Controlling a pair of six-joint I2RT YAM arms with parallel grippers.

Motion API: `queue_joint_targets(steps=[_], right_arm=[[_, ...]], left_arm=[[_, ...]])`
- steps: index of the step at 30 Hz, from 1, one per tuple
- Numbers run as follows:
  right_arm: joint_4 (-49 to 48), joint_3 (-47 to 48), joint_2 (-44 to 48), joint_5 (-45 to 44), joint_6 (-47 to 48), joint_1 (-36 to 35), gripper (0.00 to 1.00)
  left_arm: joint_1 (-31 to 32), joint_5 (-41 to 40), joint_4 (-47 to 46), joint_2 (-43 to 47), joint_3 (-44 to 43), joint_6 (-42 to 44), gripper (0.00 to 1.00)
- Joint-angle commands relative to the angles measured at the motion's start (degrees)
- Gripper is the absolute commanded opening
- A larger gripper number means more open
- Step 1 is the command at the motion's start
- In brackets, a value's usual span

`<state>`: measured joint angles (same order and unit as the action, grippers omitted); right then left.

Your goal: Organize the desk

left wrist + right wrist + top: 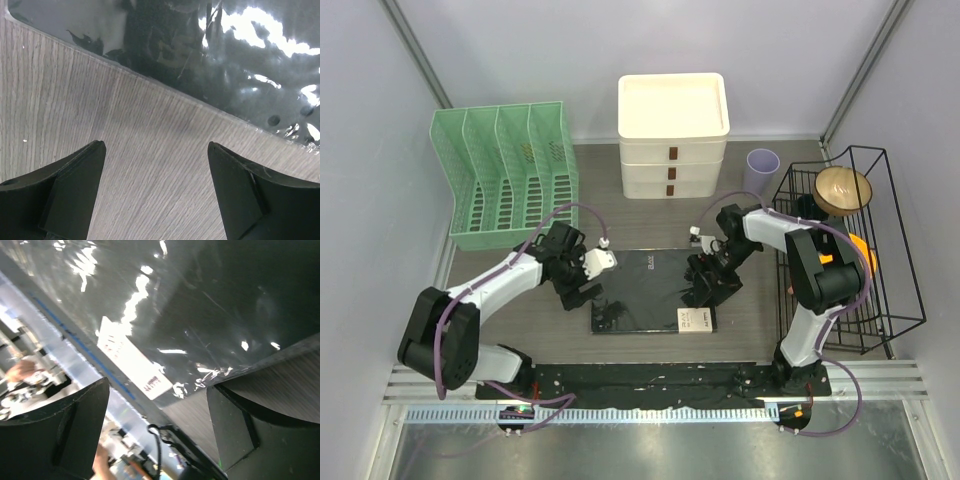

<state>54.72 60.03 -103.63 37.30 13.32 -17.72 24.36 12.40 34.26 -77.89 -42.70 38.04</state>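
Note:
The desk [620, 215] is a dark wood-grain tabletop. A black notebook [650, 290] in glossy wrap lies flat at its middle, with a white label [696, 320] at the near right corner. My left gripper [582, 296] is open and empty, low at the notebook's left edge. In the left wrist view its fingers [156, 145] frame bare desk [150, 125], with the notebook's edge [210, 55] just beyond. My right gripper [706, 290] is open and empty at the notebook's right edge. In the right wrist view [159, 385] the notebook [215, 305] and its label [132, 362] lie ahead.
A green file rack [510, 175] stands at the back left. A stack of white drawers [672, 135] and a lavender cup [762, 170] stand at the back. A black wire rack [895, 290] at the right holds a wooden bowl [842, 188]. A black rail [650, 380] runs along the front edge.

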Motion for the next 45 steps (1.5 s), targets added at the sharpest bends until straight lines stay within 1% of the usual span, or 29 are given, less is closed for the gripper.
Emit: queue_joint_targets(steps=[1,12,20,25,31,37,38,41,45], right_arm=[[-2.95,0.17,-2.54,3.57,0.21,-0.22,0.83],[-9.45,1.93,-0.43,6.47,-4.7,-0.13,0.81],[-15.86,4.22,1.5,6.47,-9.36,-0.21,0.8],[-17.01,6.5,2.03,7.26,-10.86,-0.13,0.78],[-15.17,9.58,4.49,7.35,-10.86,-0.13,0.72],[-12.27,11.6,6.34,9.1,-9.37,-0.13,0.6],[-11.4,11.77,6.69,10.24,-9.11,-0.13,0.57],[-10.78,12.48,7.65,13.22,-8.23,-0.13,0.52],[-10.16,14.14,8.36,18.32,-7.17,-0.13,0.48]], left_arm=[[-0.1,-0.8,-3.58,-0.51,0.33,-2.36,0.88],[1.13,-3.0,-8.5,-3.32,2.44,-5.43,0.88],[1.39,-3.7,-9.74,-3.94,2.97,-5.87,0.88],[1.39,-4.32,-10.44,-4.47,2.88,-6.4,0.88],[1.48,-5.28,-11.06,-4.9,2.71,-7.02,0.88],[1.39,-5.02,-11.58,-5.78,2.18,-7.46,0.88],[1.48,-5.02,-11.58,-5.96,2.09,-7.46,0.88],[1.48,-5.11,-11.85,-5.7,2.09,-7.72,0.88],[1.57,-5.2,-12.2,-4.91,2.27,-7.9,0.88]])
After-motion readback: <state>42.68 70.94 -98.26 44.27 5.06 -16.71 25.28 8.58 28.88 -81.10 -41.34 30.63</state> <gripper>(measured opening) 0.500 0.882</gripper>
